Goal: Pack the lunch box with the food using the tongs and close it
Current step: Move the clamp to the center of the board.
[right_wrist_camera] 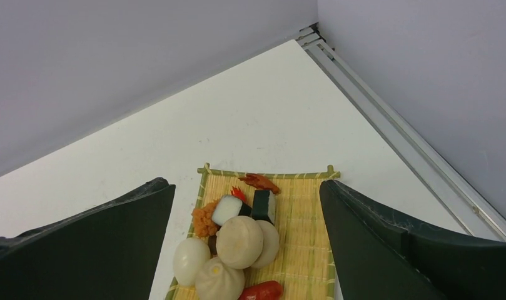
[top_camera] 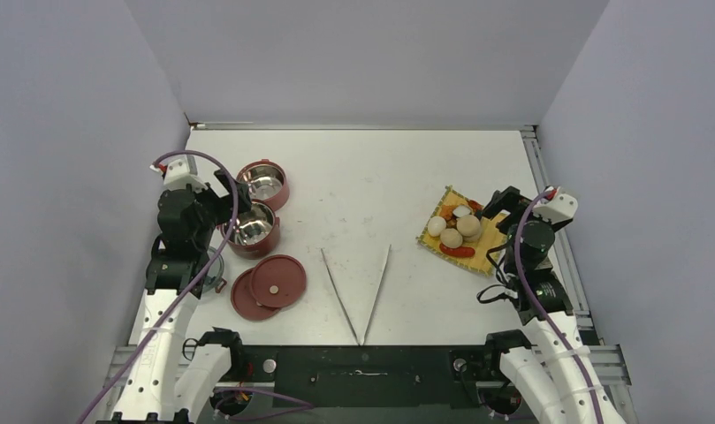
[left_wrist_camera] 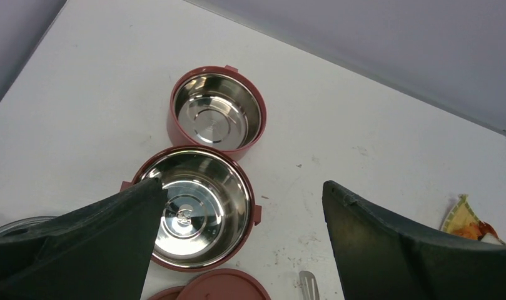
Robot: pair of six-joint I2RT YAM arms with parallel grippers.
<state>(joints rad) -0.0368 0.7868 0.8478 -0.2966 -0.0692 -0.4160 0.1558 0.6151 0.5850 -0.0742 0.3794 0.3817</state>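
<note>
The left pincer (left_wrist_camera: 244, 186) is hovering wide open and gripping nothing beside the two round dark-red lunch box bowls with shiny steel insides (top_camera: 252, 231), which are standing side by side on the left of the white worktop (top_camera: 362, 177), their flat round dark-red lids (top_camera: 278, 280) lying overlapped just nearer the arm bases. The right pincer (right_wrist_camera: 247, 185) is also hanging wide open and holding nothing over the right edge of the yellow woven mat (right_wrist_camera: 300, 212), where the pale round balls, red sausage pieces and orange bits of food (top_camera: 455, 230) are lying clustered. The long thin silver metal tongs (top_camera: 361, 339) are resting mid-worktop, well apart from both pincers, joined end pointing toward the bases.
</note>
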